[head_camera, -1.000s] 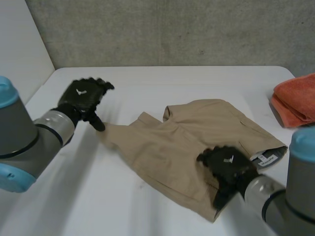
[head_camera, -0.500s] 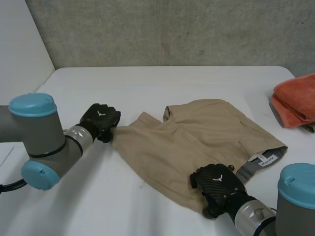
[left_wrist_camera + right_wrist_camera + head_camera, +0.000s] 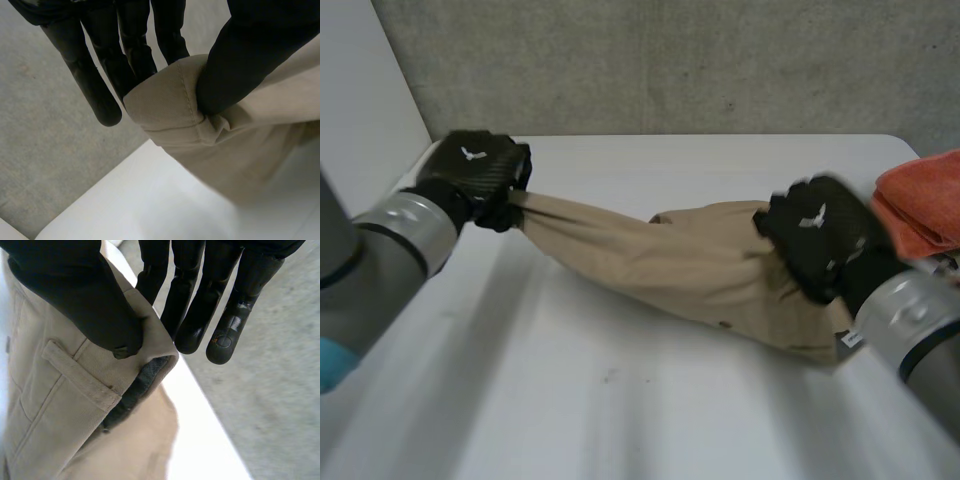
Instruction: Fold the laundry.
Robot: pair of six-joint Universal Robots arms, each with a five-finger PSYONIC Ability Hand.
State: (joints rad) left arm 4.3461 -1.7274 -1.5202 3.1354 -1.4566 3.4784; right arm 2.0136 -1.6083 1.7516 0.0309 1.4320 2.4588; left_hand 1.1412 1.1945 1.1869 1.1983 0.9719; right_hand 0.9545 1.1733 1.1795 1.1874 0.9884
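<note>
Both ends of a pair of tan shorts (image 3: 660, 265) are held and the garment is stretched between the two hands above the white table (image 3: 620, 410). The left hand (image 3: 475, 175) is clamped on a hemmed leg end (image 3: 170, 100), which is pinched between the thumb and the straight fingers (image 3: 100, 75). The right hand (image 3: 820, 245) is closed on the waistband (image 3: 145, 382) in the same manner, the cloth being pressed by the thumb against the fingers (image 3: 190, 305) just beside a belt loop (image 3: 80, 375). The cloth is raised at both grips and is bunched along its length; whether its sagging lower edge near the right hand touches the table cannot be told. No finished fold is seen in the shorts, so the folding is judged to be at an early stage: the garment is probably being pulled straight, and it has yet to be laid flat, smoothed, folded over and set aside. An orange towel (image 3: 925, 205), already folded, is seen at the table's edge beyond the right hand, so part of the laundry may be regarded as done. The table top is plain, white and smooth. It is backed by a rough grey concrete wall (image 3: 670, 60), and a pale panel (image 3: 360, 100) is set along the side nearest the left arm.
</note>
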